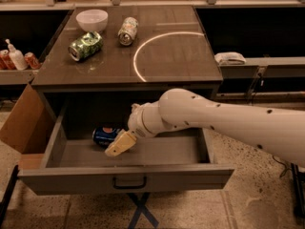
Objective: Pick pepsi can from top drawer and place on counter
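Note:
The top drawer [124, 175] stands pulled open below the counter [167, 61]. The pepsi can [104, 135], dark blue, lies on its side in the drawer's back left part. My gripper [119, 144] reaches down into the drawer from the right, its cream-coloured fingers [121, 142] right beside the can's near right end and overlapping it. The white arm [214, 120] crosses over the drawer's right half. I cannot see how the fingers stand around the can.
On the counter lie a green patterned can [86, 46], a pale green-and-white can [127, 30] and a white bowl [92, 19]. A cardboard box [21, 123] stands left of the drawer. A bottle and red cans sit on the left side shelf.

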You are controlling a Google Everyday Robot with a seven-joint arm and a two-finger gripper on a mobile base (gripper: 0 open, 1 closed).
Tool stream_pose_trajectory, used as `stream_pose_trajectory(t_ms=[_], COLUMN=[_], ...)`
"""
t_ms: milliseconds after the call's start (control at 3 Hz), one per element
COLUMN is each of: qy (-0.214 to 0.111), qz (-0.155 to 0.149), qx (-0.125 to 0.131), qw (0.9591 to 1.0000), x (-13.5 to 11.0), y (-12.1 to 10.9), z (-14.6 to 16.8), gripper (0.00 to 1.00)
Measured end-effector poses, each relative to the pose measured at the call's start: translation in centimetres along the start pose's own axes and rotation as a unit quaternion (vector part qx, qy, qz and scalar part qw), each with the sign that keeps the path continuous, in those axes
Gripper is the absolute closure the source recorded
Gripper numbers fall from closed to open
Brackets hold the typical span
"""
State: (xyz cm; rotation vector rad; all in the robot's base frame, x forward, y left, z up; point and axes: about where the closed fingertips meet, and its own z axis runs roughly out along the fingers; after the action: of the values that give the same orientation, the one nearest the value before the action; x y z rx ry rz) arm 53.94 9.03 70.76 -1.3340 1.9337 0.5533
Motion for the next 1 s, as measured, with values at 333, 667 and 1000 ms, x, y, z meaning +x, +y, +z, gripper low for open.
stream_pose_trajectory(t_ms=[333, 667, 1000], qy=[0.003, 0.018, 0.040], qz=[-0.001, -0.004, -0.004], qx=[-0.012, -0.013, -0.015], qw=[0.9999, 0.9997, 0.9991], x=[0.2, 0.8, 2.0], y=[-0.6, -0.9, -1.1], z=[3.2, 5.6, 7.7], gripper=[0.00, 0.00, 0.00])
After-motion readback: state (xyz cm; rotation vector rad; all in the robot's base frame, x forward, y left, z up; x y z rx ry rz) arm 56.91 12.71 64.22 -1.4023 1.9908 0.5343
